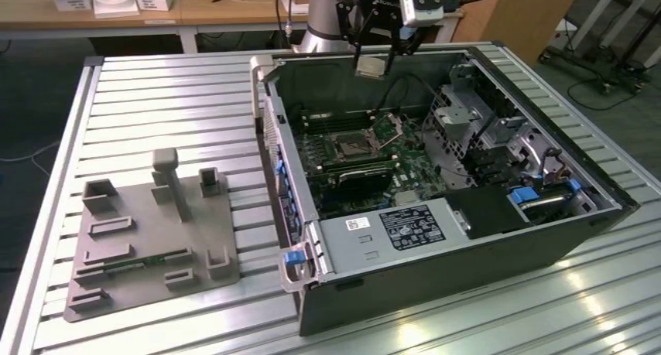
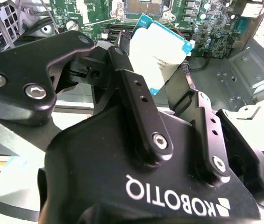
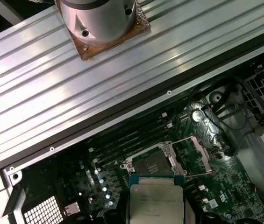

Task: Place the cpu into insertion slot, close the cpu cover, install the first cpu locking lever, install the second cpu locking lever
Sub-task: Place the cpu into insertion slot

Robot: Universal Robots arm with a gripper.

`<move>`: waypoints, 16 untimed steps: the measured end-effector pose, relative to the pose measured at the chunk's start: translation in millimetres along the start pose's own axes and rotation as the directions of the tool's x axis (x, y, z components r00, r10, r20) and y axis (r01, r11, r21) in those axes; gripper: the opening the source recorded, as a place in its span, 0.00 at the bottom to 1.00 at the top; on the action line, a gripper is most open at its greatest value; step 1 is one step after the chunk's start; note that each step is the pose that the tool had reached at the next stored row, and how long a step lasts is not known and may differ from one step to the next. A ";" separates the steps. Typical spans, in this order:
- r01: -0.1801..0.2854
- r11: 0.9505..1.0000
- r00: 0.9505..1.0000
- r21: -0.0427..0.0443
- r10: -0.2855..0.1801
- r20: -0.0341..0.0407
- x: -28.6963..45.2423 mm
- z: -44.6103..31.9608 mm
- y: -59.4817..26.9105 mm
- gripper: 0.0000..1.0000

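While the open computer case (image 1: 434,281) fills the exterior view's centre and right, my gripper (image 1: 374,59) hangs at upper centre by its far wall, above the uncovered socket (image 1: 346,148) and raised cpu cover (image 1: 394,124), fingers pinched onto the cpu (image 1: 370,67).

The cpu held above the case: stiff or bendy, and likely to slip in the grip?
Probably stiff: the cpu looks flat though the gripper pinches only its edges. Likely light, being thin. Its smooth metal top suggests it could slip.
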State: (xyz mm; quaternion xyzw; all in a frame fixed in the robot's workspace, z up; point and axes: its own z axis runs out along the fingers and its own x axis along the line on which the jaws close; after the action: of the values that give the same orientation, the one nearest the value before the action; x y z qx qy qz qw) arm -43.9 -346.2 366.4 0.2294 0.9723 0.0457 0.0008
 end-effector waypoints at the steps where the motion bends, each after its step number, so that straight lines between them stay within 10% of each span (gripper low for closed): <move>1: -0.003 1.000 1.000 0.000 0.003 0.000 0.0 0.0 0.0 0.54; 16: -0.048 0.999 0.999 -0.001 0.048 0.004 0.0 0.1 0.0 0.54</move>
State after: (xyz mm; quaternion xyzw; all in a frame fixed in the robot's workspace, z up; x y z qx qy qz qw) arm -43.9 -346.2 366.3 0.2527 0.9665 0.0457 0.0019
